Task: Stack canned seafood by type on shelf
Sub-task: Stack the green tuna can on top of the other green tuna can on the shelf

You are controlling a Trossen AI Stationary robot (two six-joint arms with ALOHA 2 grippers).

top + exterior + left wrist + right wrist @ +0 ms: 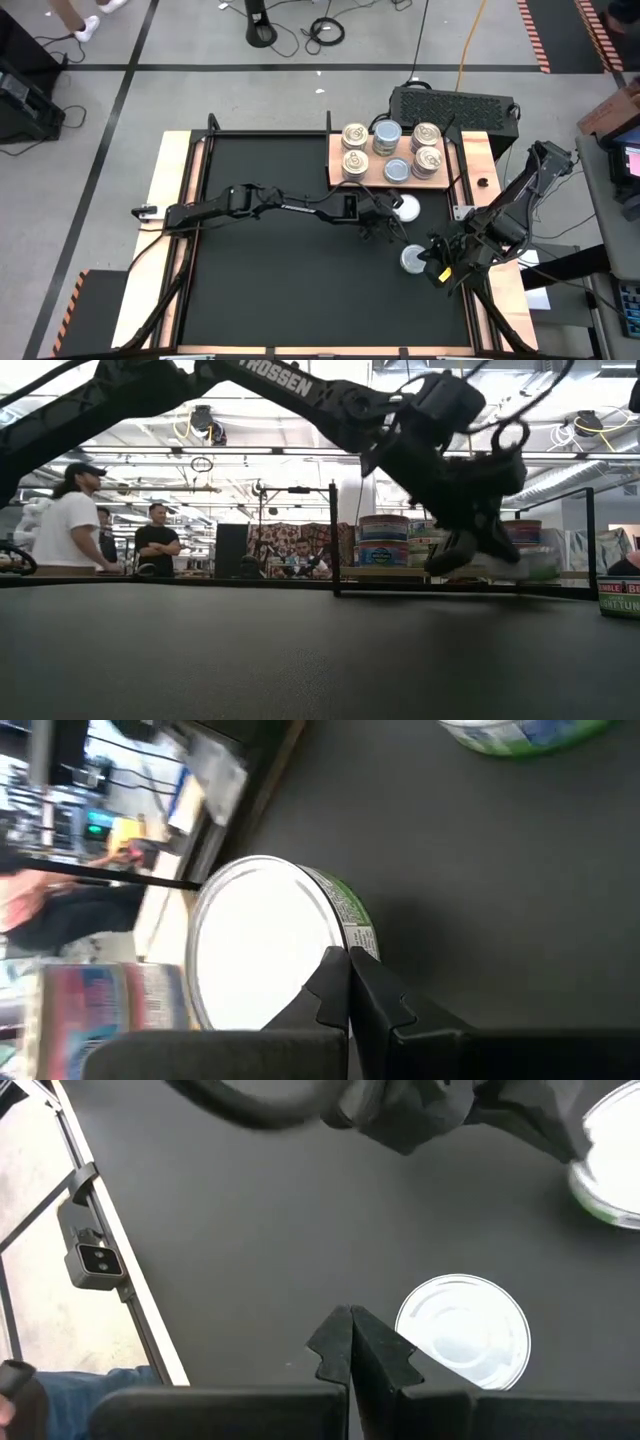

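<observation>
Beside left gripper [392,222], white-topped tin [407,208]

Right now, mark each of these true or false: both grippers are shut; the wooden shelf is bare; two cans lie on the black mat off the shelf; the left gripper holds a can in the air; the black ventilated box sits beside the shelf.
1. Both grippers are shut. True: the left gripper and the right gripper each show their fingers pressed together.
2. The wooden shelf is bare. False: several cans stand on it, some stacked.
3. Two cans lie on the black mat off the shelf. True: a white-topped can and a silver-topped can.
4. The left gripper holds a can in the air. False: its fingers are shut beside the white-topped can, gripping nothing.
5. The black ventilated box sits beside the shelf. True.
</observation>
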